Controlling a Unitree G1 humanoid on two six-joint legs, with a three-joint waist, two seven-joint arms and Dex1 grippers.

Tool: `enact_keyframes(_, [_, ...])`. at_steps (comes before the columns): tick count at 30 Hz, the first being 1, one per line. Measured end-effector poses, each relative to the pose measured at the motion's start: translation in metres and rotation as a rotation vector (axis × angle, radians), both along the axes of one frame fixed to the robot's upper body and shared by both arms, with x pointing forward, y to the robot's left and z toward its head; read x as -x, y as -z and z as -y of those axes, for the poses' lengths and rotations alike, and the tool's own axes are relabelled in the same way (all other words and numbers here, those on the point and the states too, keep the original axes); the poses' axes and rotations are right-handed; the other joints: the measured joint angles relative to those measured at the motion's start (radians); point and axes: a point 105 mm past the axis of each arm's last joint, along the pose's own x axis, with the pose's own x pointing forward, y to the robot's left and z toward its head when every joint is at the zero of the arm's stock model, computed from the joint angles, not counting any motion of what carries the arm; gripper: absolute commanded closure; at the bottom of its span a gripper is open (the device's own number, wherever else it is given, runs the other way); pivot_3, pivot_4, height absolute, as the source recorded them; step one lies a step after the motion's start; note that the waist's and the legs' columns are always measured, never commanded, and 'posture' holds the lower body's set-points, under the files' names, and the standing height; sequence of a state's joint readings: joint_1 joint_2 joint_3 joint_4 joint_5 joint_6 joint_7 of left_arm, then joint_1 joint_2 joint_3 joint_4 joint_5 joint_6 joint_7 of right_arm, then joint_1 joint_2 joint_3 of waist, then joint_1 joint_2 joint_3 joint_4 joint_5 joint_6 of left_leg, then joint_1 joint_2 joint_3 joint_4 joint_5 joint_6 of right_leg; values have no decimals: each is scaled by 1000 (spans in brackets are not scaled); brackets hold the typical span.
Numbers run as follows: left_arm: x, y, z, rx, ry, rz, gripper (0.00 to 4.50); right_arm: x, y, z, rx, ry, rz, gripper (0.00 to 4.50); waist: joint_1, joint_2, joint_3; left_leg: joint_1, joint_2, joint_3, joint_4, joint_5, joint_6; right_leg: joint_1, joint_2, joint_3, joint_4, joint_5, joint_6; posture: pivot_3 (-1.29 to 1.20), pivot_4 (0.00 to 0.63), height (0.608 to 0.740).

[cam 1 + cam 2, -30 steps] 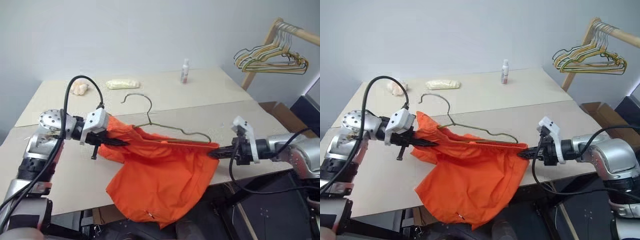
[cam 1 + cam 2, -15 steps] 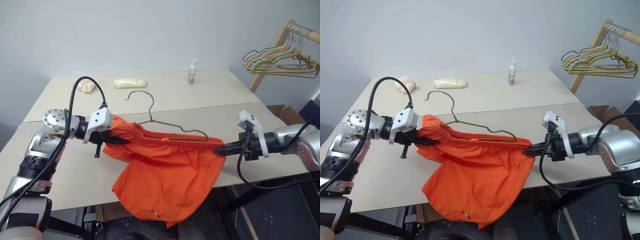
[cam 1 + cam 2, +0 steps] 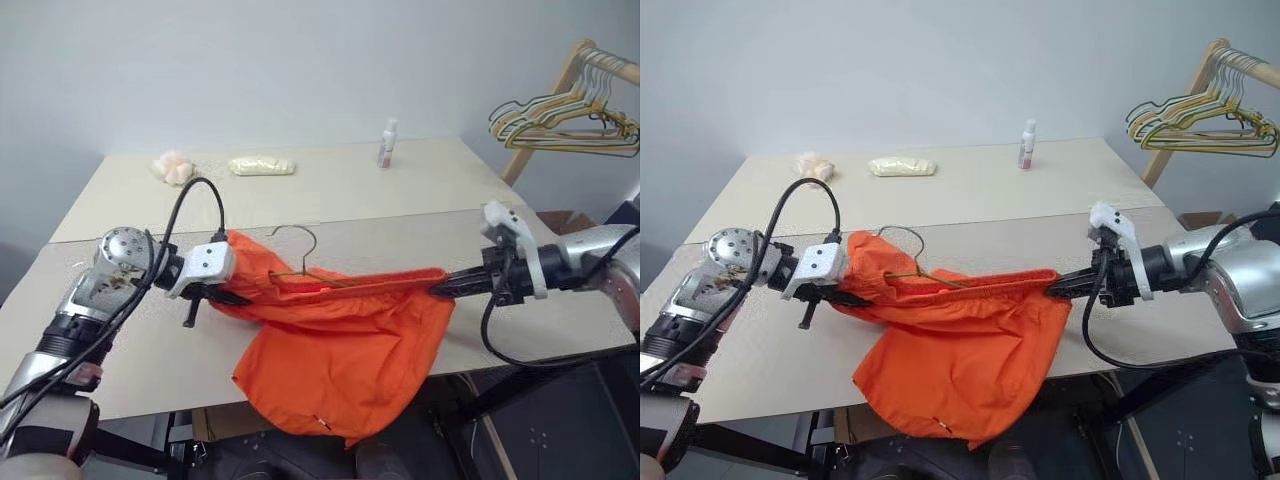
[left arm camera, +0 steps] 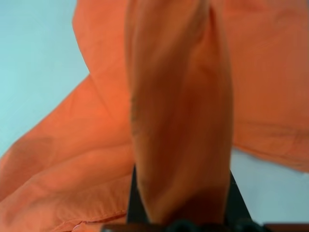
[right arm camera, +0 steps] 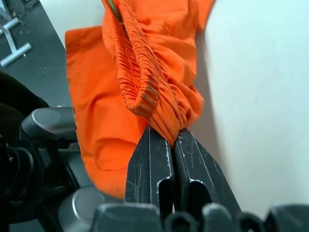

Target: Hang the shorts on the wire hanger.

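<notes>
Broadly, the table [image 3: 120,370] lies under both arms, and the shorts [image 3: 345,350] are stretched between them, their legs drooping over the near table edge below the grippers. The left gripper [image 3: 238,296] is clamped tight on a fold of orange cloth at one end of the waistband; the right gripper [image 3: 440,287] is pinched shut on the gathered elastic at the other end, plain in the right wrist view. The wire hanger [image 3: 300,268] sits between the two grippers, its lower part lost inside the waistband and only the hook and a stretch of shoulder wire rising above the fabric, nearer the left gripper.

To do this step well, I judge both pinches should hold firm while the waistband is kept taut and level, so the cloth settles evenly across the wire without dragging the hanger sideways or letting one end slip off.
</notes>
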State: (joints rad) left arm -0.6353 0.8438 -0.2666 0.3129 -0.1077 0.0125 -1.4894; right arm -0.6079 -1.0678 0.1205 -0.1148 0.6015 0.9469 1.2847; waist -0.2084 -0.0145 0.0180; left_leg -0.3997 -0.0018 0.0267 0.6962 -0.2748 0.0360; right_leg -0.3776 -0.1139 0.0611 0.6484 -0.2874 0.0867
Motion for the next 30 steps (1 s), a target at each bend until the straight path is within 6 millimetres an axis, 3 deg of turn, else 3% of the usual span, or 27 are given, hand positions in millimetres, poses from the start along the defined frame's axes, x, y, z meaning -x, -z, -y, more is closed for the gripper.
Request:
enact_keyframes(5, [-12, 11, 16, 13, -3, 4, 4500, -6, -3, -19, 20, -25, 59, 4460, -1, 0, 0, -1, 0, 0, 0, 0, 0, -1, 0, 0, 1, 0, 0, -242, 0, 740])
enact_keyframes(9, [-22, 6, 29, 60, -29, 6, 4500, -12, 11, -21, 82, 11, 64, 3437, -2, 0, 0, -7, -1, 0, 3, 0, 0, -9, 0, 0, 7, 0, 0, -243, 0, 740])
enact_keyframes(16, [-25, 2, 30, 65, -34, 15, 4500, -17, 11, -4, 145, 83, 81, 991, -18, 0, 0, -6, -1, 0, 4, 0, 0, -9, 0, 1, 8, 0, 0, -245, 0, 740])
enact_keyframes(20, [-25, 2, 30, 66, -35, 14, 4500, -22, -6, 10, 141, 140, 145, 991, -25, 0, 0, -6, -1, 1, 3, 0, 0, -9, 0, 1, 8, 0, 0, -246, 0, 740])
enact_keyframes(23, [-25, 2, 30, 65, -33, 13, 4500, -25, -26, 9, 112, 142, 209, 991, -29, 0, 0, -5, 0, 2, 3, 0, 0, -9, 0, 2, 8, 0, 0, -250, 0, 740])
enact_keyframes(27, [-25, 2, 30, 67, -33, 8, 4500, -20, -54, -34, 24, 8, 334, 991, -45, 0, 0, -4, 1, 2, 2, 0, 0, -9, 1, 2, 9, 0, 0, -257, 0, 740])
enact_keyframes(30, [-27, 0, 32, 70, -27, 13, 4500, -18, -45, -71, -12, -86, 332, 991, -56, 0, 0, -4, 0, 1, 2, 0, 0, -9, 0, 2, 9, 0, 0, -254, 0, 740])
